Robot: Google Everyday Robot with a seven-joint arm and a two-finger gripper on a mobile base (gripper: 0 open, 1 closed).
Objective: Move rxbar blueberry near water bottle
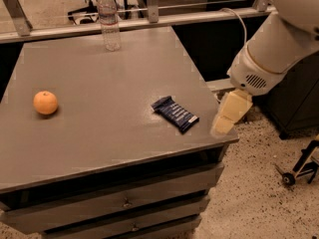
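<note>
The rxbar blueberry (175, 114), a flat dark-blue wrapper with pale lettering, lies on the grey table (99, 83) near its right front corner. The water bottle (109, 20), clear with a white cap, stands upright at the table's far edge, left of the middle. My gripper (223, 125), cream-coloured, hangs from the white arm (279, 49) at the table's right edge. It is a short way to the right of the bar and does not touch it. The bar and the bottle are far apart.
A round orange fruit (45, 102) sits at the table's left side. Drawers (124, 203) are under the tabletop. A metal rail (149, 21) runs behind the table. A dark cabinet (294, 98) and a wheeled stand (299, 168) are on the speckled floor at the right.
</note>
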